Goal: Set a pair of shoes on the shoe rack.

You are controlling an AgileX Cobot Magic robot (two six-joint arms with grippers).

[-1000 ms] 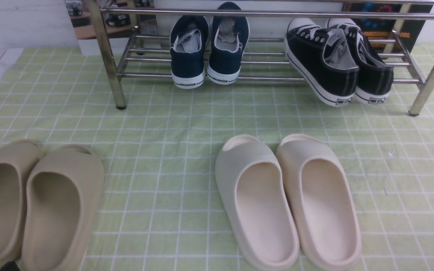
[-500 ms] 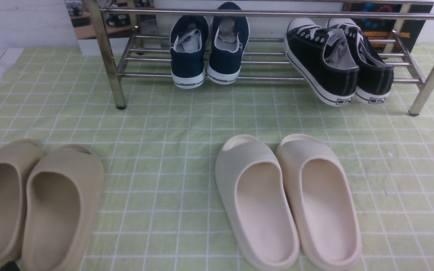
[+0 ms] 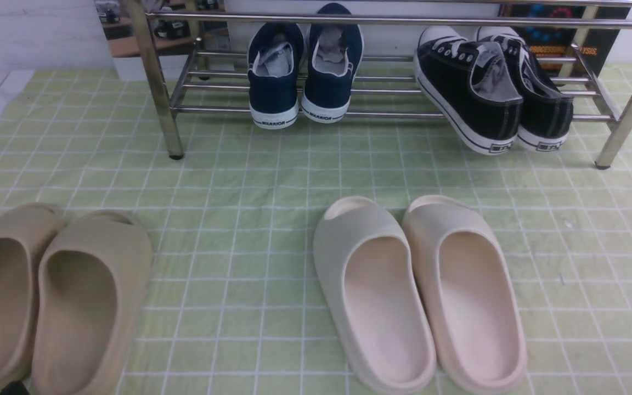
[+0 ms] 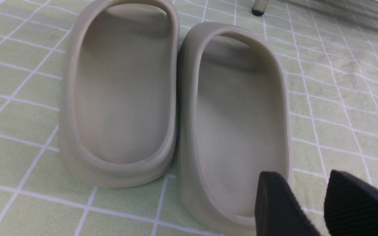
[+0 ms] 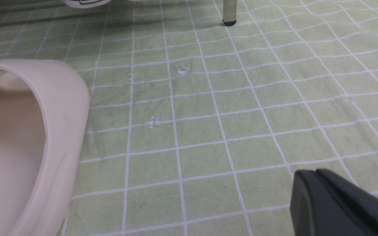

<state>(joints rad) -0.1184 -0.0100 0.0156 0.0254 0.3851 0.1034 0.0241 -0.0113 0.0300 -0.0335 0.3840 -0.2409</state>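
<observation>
The two black canvas sneakers (image 3: pixel 472 88) (image 3: pixel 543 107) lie side by side on the lower bars at the right end of the chrome shoe rack (image 3: pixel 382 21), heels toward me and overhanging the front bar. My left gripper (image 4: pixel 302 177) is open and empty, hovering just above the heel of a tan slide (image 4: pixel 238 124); a dark bit of it shows at the bottom left of the front view (image 3: pixel 3 388). My right gripper (image 5: pixel 308 175) is shut and empty, low over the bare checked cloth, far from the sneakers and out of the front view.
A navy WARRIOR pair (image 3: pixel 302 71) sits mid-rack. Tan slides (image 3: pixel 47 296) lie front left and cream slides (image 3: pixel 420 291) front centre on the green checked cloth (image 3: pixel 239 181). One cream slide shows in the right wrist view (image 5: pixel 28 137). Rack legs (image 3: pixel 159 88) (image 3: pixel 623 120) stand on the cloth.
</observation>
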